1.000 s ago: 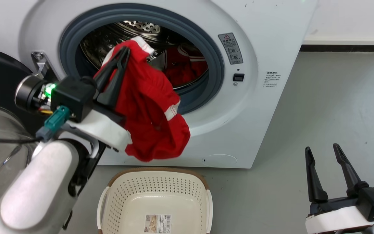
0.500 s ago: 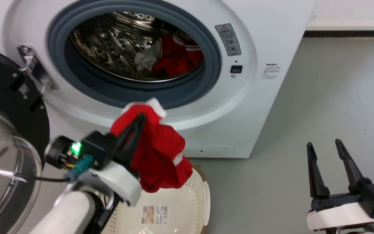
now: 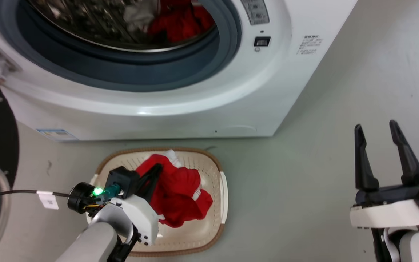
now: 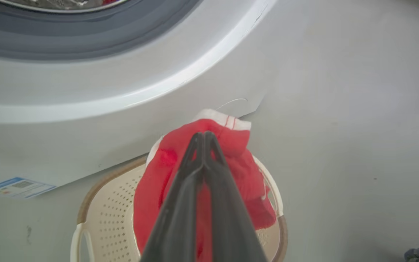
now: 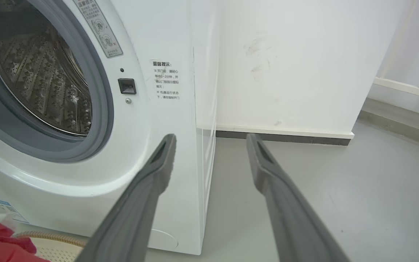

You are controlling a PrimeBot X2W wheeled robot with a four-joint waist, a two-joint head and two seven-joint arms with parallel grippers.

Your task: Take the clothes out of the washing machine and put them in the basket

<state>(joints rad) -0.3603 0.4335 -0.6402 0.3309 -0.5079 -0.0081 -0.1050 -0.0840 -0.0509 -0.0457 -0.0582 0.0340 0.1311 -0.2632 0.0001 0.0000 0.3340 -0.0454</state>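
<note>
Red jersey [image 3: 180, 196] hangs bunched into the basket [image 3: 224, 189], white trim on top. My left claw [image 3: 157, 168] pinches it, 2 fingers pressed together over the basket. More red cloth [image 3: 182, 22] in the washing machine [image 3: 202, 109] drum. Right claw [image 3: 375, 124] spread wide, well apart, over grey floor [image 3: 304, 182]

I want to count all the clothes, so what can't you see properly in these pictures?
Red clothes in the drum: head view, blurred and cut off by the top edge, so the count is unclear.
Basket floor: head view, mostly covered by the red jersey and the left gripper.
Jersey's number: folds hide it in the head and left wrist views.
Sticker print on the washing machine: too small to read.
</note>
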